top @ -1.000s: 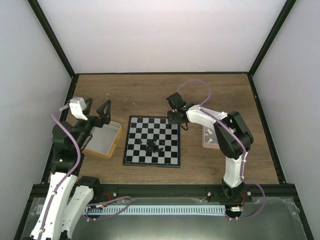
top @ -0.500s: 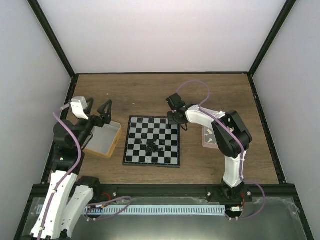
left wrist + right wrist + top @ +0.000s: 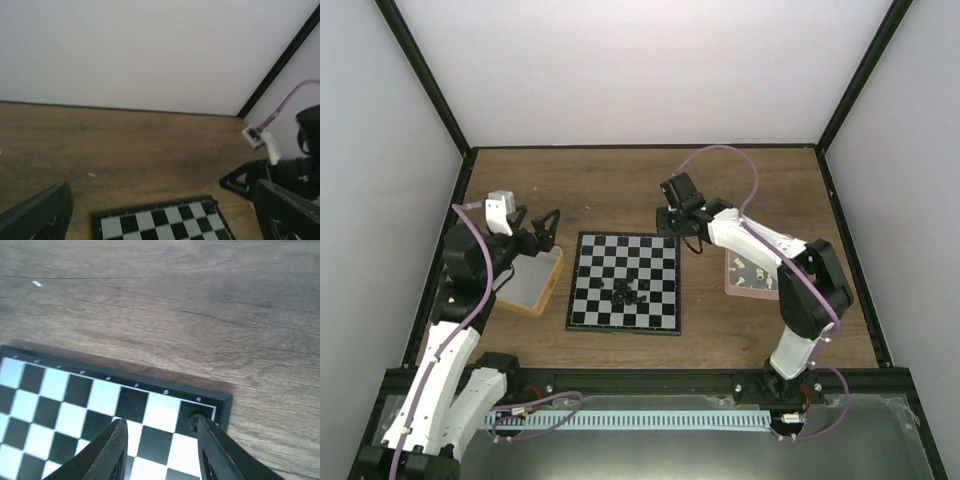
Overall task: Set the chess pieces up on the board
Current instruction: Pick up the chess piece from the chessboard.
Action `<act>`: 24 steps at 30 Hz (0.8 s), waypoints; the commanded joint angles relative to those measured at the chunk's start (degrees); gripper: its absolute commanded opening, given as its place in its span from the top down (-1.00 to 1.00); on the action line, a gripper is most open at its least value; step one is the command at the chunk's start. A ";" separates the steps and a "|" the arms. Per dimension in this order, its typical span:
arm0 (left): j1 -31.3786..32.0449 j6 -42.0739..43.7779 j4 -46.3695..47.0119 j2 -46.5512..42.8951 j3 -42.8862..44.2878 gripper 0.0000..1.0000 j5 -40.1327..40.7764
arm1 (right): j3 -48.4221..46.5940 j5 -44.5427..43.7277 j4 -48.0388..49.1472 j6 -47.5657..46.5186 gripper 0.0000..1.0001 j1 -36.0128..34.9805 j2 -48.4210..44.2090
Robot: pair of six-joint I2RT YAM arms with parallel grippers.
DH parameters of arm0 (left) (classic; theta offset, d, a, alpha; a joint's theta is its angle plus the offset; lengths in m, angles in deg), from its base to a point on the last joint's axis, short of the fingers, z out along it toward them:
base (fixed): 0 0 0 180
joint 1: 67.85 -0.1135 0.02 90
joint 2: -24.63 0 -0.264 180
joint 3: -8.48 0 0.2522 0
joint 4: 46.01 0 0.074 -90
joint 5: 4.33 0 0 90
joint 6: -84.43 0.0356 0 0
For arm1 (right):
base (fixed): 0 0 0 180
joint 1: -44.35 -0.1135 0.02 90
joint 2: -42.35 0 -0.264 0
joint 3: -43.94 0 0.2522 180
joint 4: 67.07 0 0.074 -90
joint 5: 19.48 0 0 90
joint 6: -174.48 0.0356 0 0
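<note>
The board lies mid-table, with a cluster of tiny black chess pieces near its centre. One black piece stands on the board's far right corner square, close beside my right gripper's right finger. My right gripper hovers open over that corner, holding nothing. My left gripper hangs wide open and empty above the yellow tray, left of the board. My right wrist view shows the board's far edge and the corner piece.
A yellow-rimmed tray sits left of the board under the left gripper. A pinkish tray with pale pieces sits right of the board under the right arm. Black frame posts and white walls close in the table.
The right gripper has opened and drawn up and back from the board's far right corner, leaving a piece there. The left arm has swung rightward toward the board.
</note>
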 commanded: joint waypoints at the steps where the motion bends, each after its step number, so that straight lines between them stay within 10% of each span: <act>1: -0.01 1.04 -4.29 -0.01 1.73 -1.00 -2.76 | -0.78 3.17 -1.87 -1.36 0.18 -3.98 -2.15; 24: -0.01 3.77 0.99 -1.94 0.39 -1.00 -0.05 | -4.18 7.94 -9.60 1.30 0.52 -15.88 6.25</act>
